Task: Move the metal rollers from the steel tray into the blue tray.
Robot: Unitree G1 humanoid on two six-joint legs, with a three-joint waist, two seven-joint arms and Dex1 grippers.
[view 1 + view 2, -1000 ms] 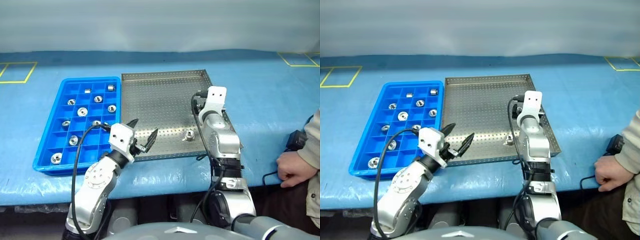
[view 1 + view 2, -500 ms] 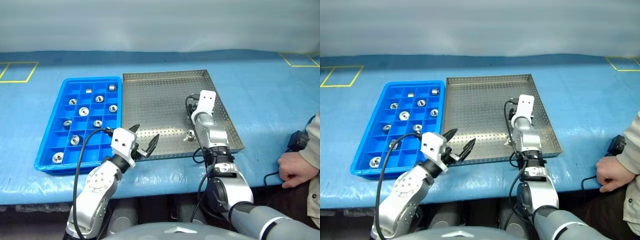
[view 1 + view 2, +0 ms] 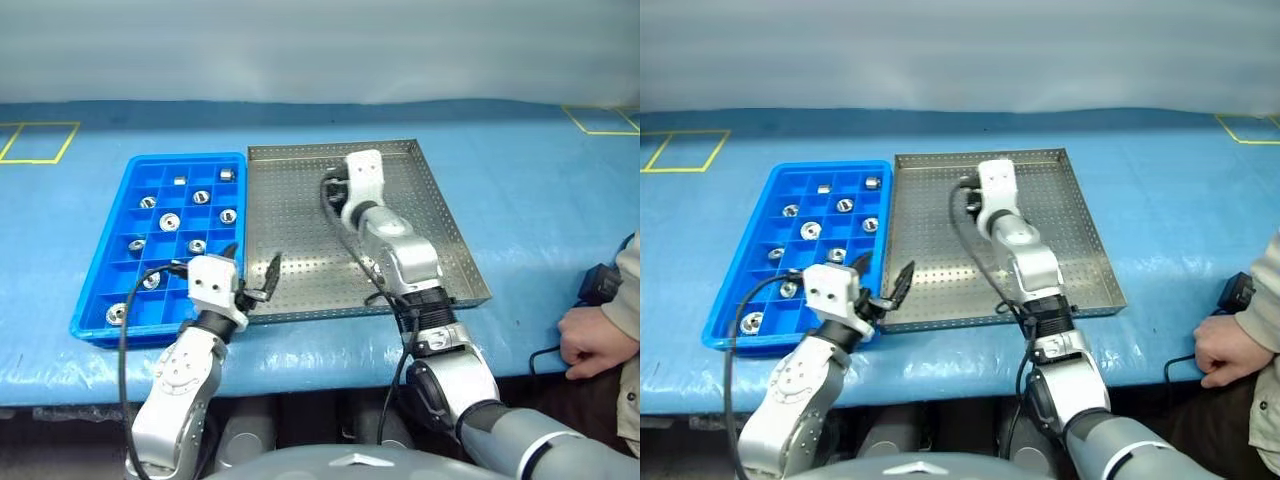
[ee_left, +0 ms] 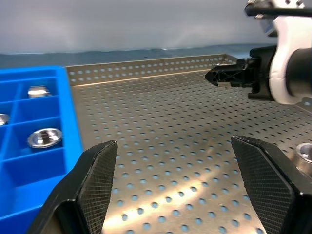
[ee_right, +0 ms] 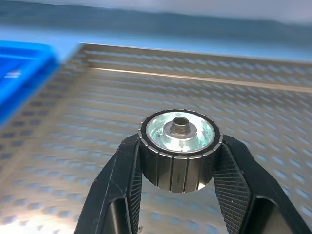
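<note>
The worktop (image 3: 520, 180) carries the steel tray (image 3: 300, 200) at frame centre and the blue tray (image 3: 110, 270) to its left, ten rollers already in its compartments. One roller (image 4: 304, 155) sits on the steel floor at the left wrist view's right edge. The right gripper (image 5: 178, 161), above the steel tray's middle, has its fingers clamped on a ribbed metal roller (image 5: 179, 148). To do this well, carry it level over an empty compartment, lower, then release. The left gripper (image 3: 250, 275), fingers wide, empty, moves at lower left.
</note>
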